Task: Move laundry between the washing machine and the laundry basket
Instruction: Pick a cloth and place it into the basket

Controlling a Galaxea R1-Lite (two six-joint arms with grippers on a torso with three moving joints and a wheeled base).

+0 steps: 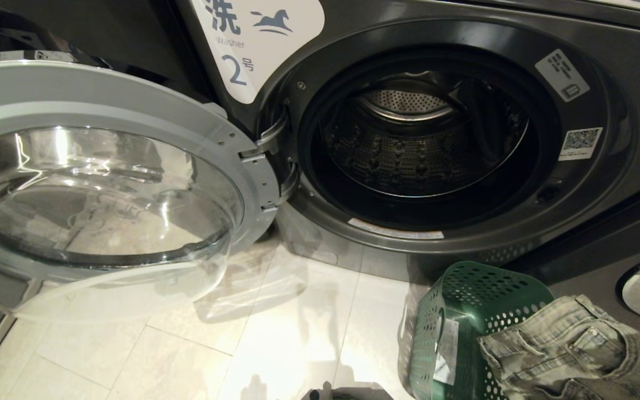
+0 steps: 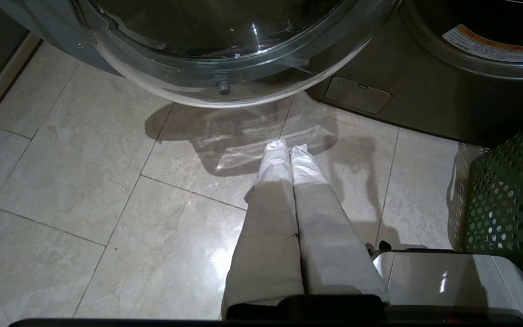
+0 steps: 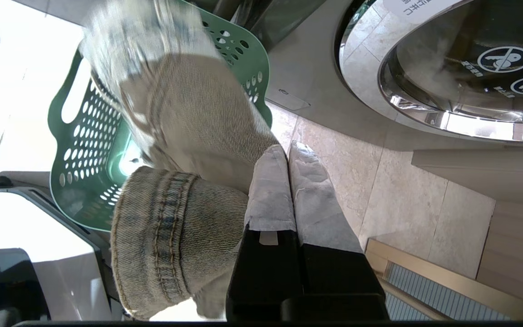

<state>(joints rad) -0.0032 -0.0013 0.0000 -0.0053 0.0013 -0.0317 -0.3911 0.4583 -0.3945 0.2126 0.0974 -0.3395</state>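
My right end effector (image 3: 288, 156) is clenched on the laundry (image 3: 189, 136), pale grey-green denim, hanging above the green laundry basket (image 1: 464, 311) on the floor. My left end effector (image 2: 288, 154) hovers clenched and empty above the tiled floor (image 2: 84, 190). The washing machine (image 1: 425, 139) stands open, door (image 1: 103, 183) swung left.

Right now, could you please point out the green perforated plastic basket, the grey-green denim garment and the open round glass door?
green perforated plastic basket (image 1: 467, 294): head view, on its holed wall.
grey-green denim garment (image 1: 564, 339): head view, on the folded cloth.
open round glass door (image 1: 103, 189): head view, on the glass bowl.
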